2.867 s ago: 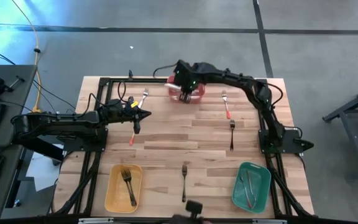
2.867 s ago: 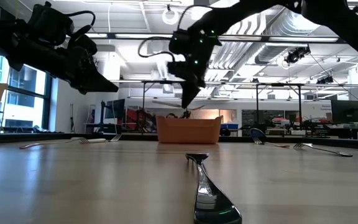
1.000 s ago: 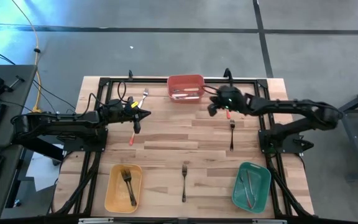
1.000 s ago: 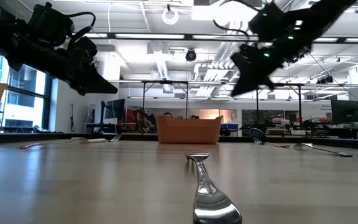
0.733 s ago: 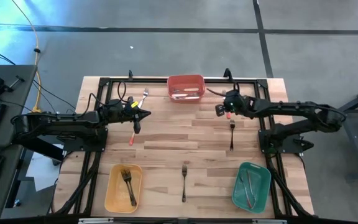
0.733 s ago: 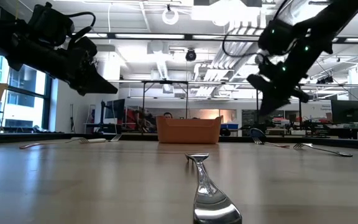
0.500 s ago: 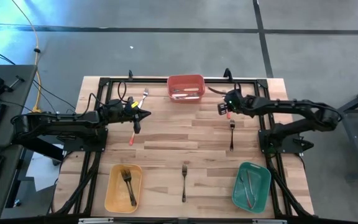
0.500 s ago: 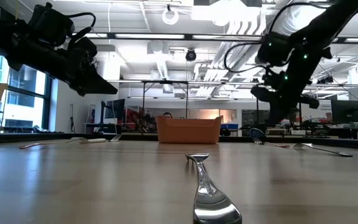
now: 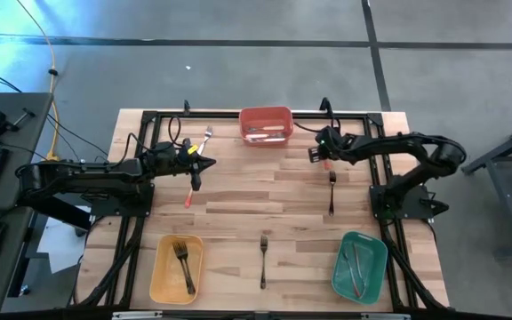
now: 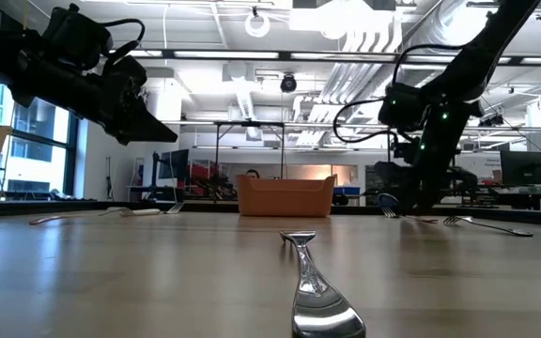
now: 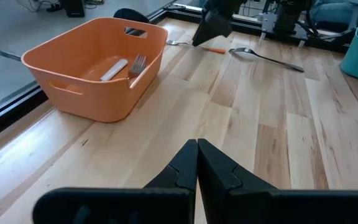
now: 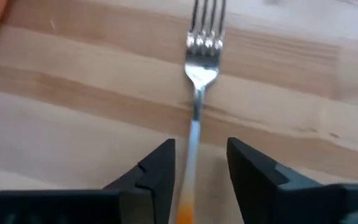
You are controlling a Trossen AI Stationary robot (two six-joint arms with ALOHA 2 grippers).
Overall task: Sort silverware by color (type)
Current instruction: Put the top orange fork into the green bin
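Observation:
A fork with a red handle (image 12: 202, 43) lies flat on the table at the far right, its tines pointing away from my right gripper (image 12: 197, 155). That gripper (image 9: 318, 156) hangs low over the fork, open, with one finger on each side of the handle (image 12: 188, 186) and a gap at both. My left gripper (image 9: 198, 165) hovers shut over the table's left half, holding nothing. More silverware lies loose: a white-handled fork (image 9: 206, 138), a red-handled piece (image 9: 188, 196), and two black-handled forks (image 9: 332, 191) (image 9: 263, 258).
A red bin (image 9: 266, 114) holding silverware stands at the far middle. A yellow bin (image 9: 161, 271) with a black fork is near left, and a green bin (image 9: 373, 267) with silverware is near right. In the low view a fork (image 10: 310, 282) lies close in front.
My right gripper has moved from over the red bin toward the table's right edge. It has come down from high above the table to just over the red-handled fork, tipping to point downward. The piece it held over the red bin now lies in that bin; the other silverware lies as before.

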